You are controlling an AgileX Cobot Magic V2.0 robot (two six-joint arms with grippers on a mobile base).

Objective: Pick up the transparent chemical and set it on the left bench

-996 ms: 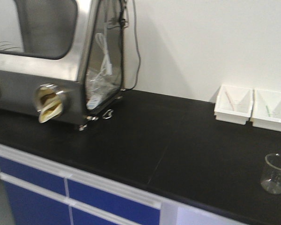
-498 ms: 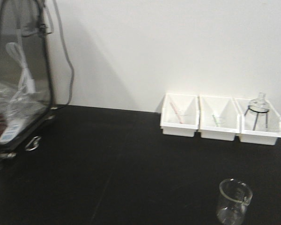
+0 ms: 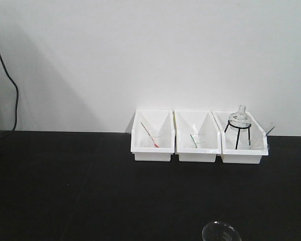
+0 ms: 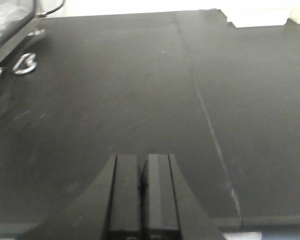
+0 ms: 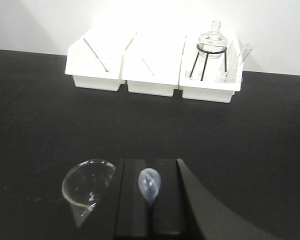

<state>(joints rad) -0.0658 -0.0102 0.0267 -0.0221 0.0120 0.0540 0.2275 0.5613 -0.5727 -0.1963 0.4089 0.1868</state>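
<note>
My right gripper (image 5: 150, 164) is shut on the transparent chemical (image 5: 149, 185), a translucent dropper pipette. Its bulb sticks up between the two black fingers; the stem is hidden. It hangs above the left bench's black countertop (image 5: 250, 140), facing three white bins. My left gripper (image 4: 141, 159) is shut and empty, low over the same countertop (image 4: 115, 90). The front view shows the bench (image 3: 65, 191) but neither gripper.
A clear glass beaker (image 5: 87, 187) stands just left of my right fingers, also at the front view's bottom edge (image 3: 220, 232). The bins hold a red-tipped pipette (image 5: 96, 54), a green-tipped one (image 3: 192, 139), and a flask on a black stand (image 5: 210, 50). A metal box foot (image 4: 25, 64) is far left.
The front view has swung right: the steel glove box has slid out on the left, the three bins have come to the centre, and the beaker has dropped to the bottom edge.
</note>
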